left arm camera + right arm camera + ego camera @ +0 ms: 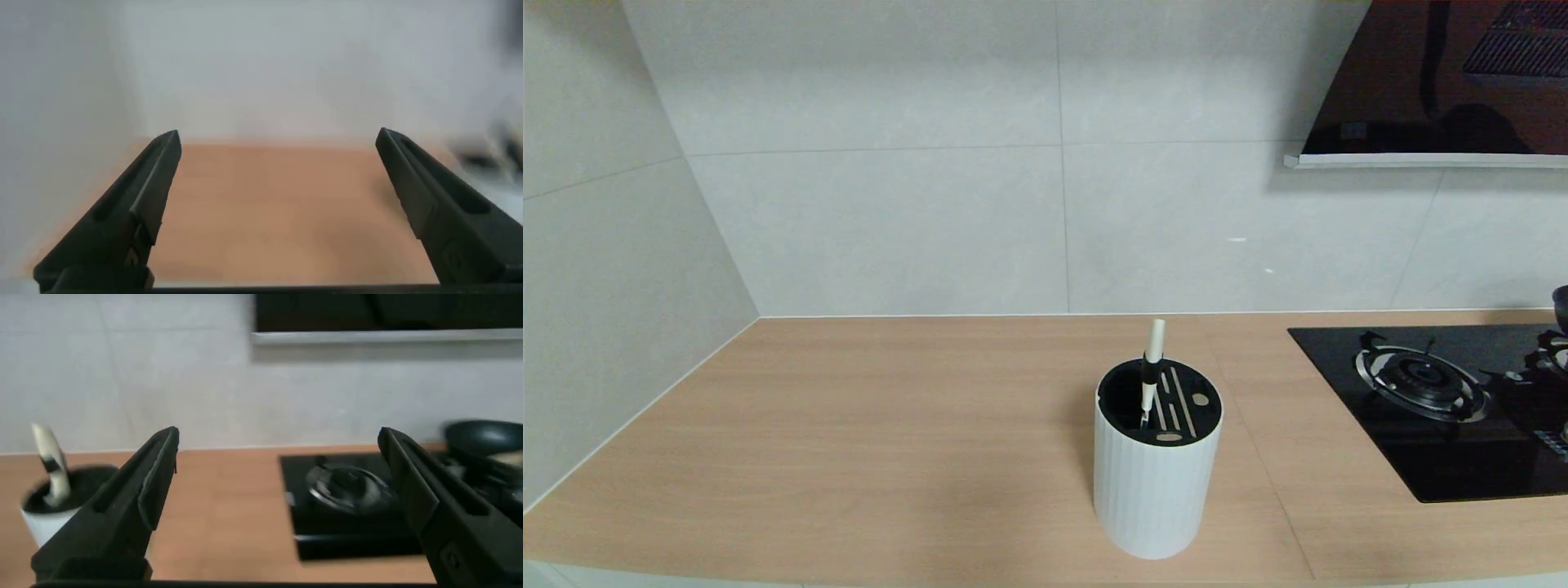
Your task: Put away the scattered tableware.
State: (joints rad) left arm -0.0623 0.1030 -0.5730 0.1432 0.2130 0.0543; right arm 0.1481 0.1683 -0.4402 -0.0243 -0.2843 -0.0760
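- Head view: a white ribbed holder (1156, 482) with a black slotted top stands on the wooden worktop (890, 425), near its front edge and to the left of the gas hob (1437, 400).
- One utensil (1152, 367) stands in the holder's open compartment. It leans slightly, and its cream handle and black band rise above the rim. Its working end is hidden inside, so I cannot tell what kind of utensil it is.
- The left gripper (279, 137) is spread wide with nothing between its fingers. It points across bare worktop toward the tiled wall.
- The right gripper (279, 434) is also spread wide and empty. It faces the hob, with the holder (57, 506) and utensil (51, 457) off to one side and a dark pan (482, 441) on the other.
- Handling, as a judgement: the utensil looks slim, stiff and light, and its handle looks smooth, so it may slip. The best place to pinch it is on the cream handle just above the black band.
- The holder is tall for its base, so a sideways knock at the rim could tip it. Any approach is safer from straight above.
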